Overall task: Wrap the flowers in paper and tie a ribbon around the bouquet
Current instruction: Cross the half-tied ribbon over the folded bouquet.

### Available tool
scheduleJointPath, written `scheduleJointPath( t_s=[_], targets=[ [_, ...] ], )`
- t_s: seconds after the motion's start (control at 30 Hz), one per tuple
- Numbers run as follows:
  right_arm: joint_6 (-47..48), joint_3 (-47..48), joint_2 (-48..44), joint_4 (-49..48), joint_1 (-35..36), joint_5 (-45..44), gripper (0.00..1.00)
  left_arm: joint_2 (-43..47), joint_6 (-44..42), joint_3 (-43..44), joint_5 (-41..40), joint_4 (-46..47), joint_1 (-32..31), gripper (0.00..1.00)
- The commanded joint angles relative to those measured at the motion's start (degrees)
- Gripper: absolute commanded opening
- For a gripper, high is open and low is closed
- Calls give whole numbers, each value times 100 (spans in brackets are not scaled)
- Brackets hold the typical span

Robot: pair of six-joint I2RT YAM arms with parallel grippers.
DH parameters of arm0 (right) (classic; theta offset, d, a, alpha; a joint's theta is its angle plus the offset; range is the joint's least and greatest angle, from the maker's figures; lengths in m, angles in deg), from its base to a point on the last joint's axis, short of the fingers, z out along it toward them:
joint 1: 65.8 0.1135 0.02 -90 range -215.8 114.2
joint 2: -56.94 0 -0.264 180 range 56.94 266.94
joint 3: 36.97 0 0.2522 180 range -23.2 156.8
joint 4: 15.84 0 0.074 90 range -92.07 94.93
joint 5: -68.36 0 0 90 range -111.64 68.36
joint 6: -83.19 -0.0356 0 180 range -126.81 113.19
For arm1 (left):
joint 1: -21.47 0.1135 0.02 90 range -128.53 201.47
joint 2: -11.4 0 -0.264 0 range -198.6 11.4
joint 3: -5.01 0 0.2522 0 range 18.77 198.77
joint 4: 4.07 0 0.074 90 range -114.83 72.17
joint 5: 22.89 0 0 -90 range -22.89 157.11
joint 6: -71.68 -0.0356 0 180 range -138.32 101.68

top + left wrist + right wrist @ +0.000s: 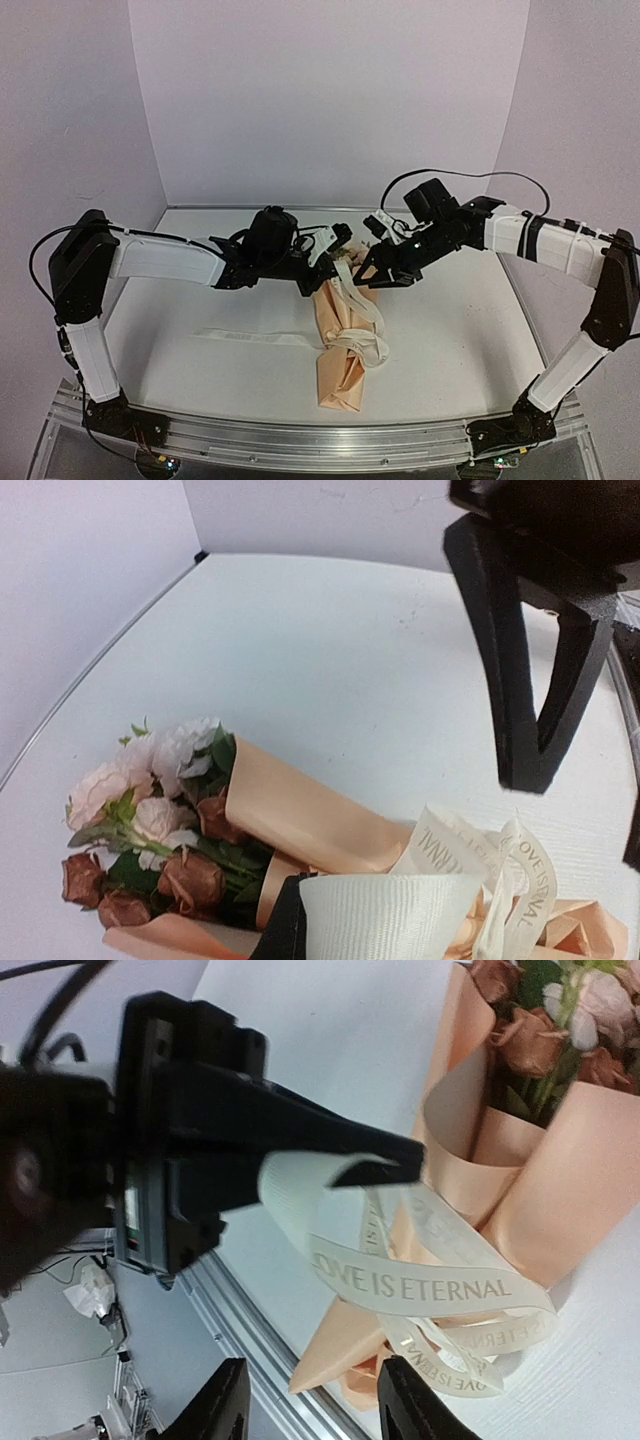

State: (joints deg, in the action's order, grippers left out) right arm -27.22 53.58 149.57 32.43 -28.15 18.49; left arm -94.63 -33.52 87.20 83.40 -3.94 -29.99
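The bouquet (340,350) lies in the middle of the table as a peach-tan paper (310,820) cone. Its flowers (150,825), pink, rust and cream, point toward the back wall. A cream ribbon (430,1285) with dark lettering is looped loosely around the cone. One end of it rises to my left gripper (318,262), which is shut on the ribbon (390,915) just above the cone's mouth. My right gripper (312,1400) is open with nothing between its fingers (215,1405). It hovers just to the right of the left gripper (390,1165), over the bouquet's upper part.
A flat tail of ribbon (250,338) trails left across the white table (450,340). An aluminium rail (320,445) runs along the near edge. Pale walls close the table in at the back and both sides.
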Motion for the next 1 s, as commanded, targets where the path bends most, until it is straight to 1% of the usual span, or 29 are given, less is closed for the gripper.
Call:
scheduleJointPath(
  t_s=[0.0, 0.03, 0.1, 0.2, 0.3, 0.37, 0.5, 0.7, 0.97],
  targets=[
    [157, -636, -529, -378, 23, -883, 60, 531, -84, 718, -543, -2211, 3, 0],
    [142, -882, -657, -578, 23, -1013, 67, 576, -55, 792, -564, -2541, 4, 0],
    [119, -1400, -932, -1022, 23, -1237, 74, 623, 81, 964, -638, -3201, 0, 0],
    [162, -2112, -1234, -1600, 41, -1491, 77, 567, 409, 1279, -924, -4107, 0, 0],
    [232, -2740, -1311, -2215, 71, -1702, 78, 406, 608, 1685, -895, -4913, 4, 0],
    [262, -3158, -1302, -2807, 125, -1801, 77, 350, 682, 1867, -824, -5313, 4, 0],
    [444, -3570, -1208, -3334, 274, -1877, 73, 422, 768, 1875, -740, -5754, 1, 0],
    [466, -3910, -1097, -3407, 459, -1947, 67, 315, 788, 2032, -306, -6286, 4, 0],
    [191, -4318, -902, -3730, 614, -2183, 58, 354, 847, 2024, -283, -6350, 4, 0]
  ],
)
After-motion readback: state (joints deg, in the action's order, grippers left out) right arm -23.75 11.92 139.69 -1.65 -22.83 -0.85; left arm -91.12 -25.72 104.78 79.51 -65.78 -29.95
